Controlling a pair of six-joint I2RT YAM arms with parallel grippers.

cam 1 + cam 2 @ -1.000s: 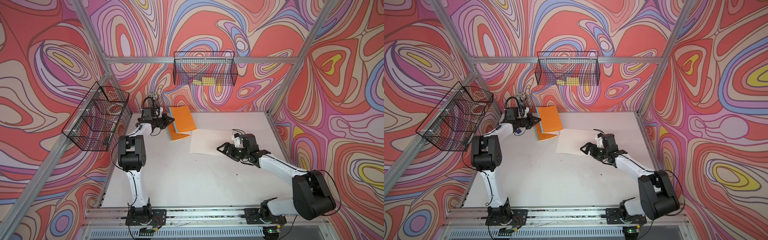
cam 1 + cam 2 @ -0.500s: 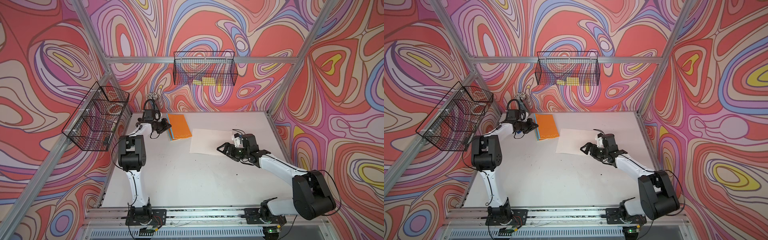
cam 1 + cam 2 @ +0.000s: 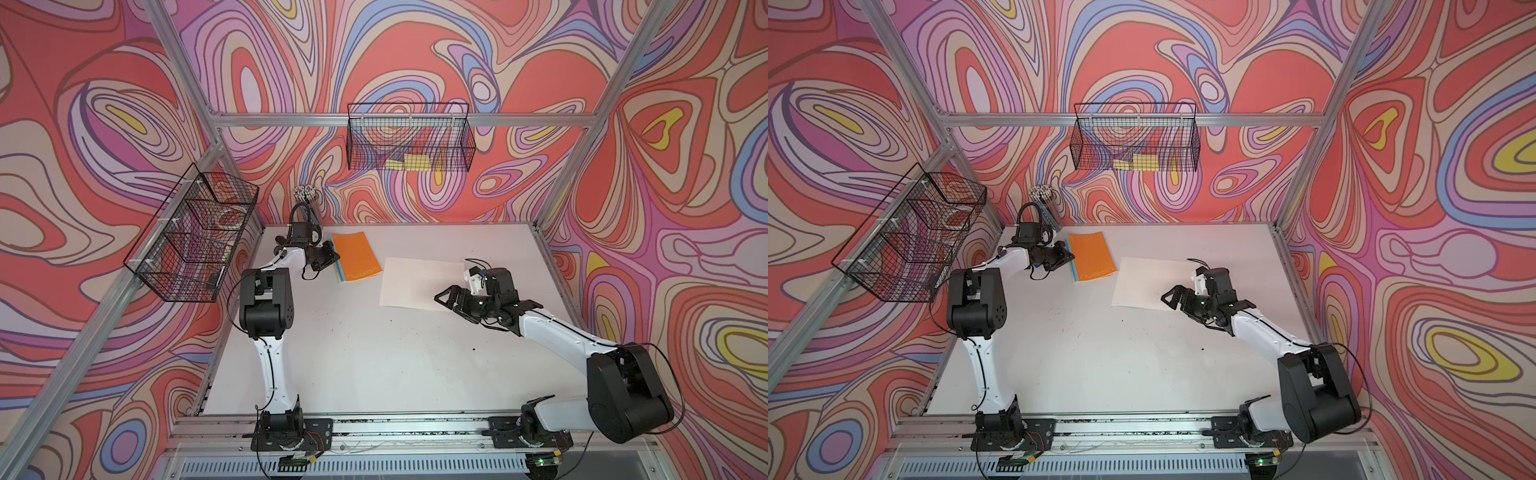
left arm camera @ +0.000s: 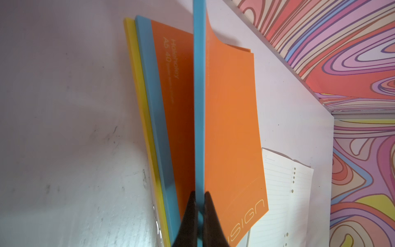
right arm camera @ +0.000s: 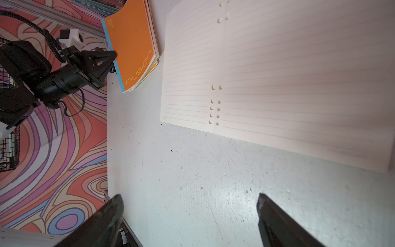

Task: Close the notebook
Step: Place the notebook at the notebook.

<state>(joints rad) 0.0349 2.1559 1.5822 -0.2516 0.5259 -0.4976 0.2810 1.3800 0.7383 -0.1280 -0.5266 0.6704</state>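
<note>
Left gripper (image 4: 198, 197) pinches the notebook (image 4: 233, 128) by its blue edge, right gripper (image 5: 190, 196) gapes wide; releasing early could let it drop askew onto the stack.

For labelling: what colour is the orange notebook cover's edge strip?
Blue edge strip, best in left wrist view.

Bright even light, soft shadows, wrist views blurred up close
</note>
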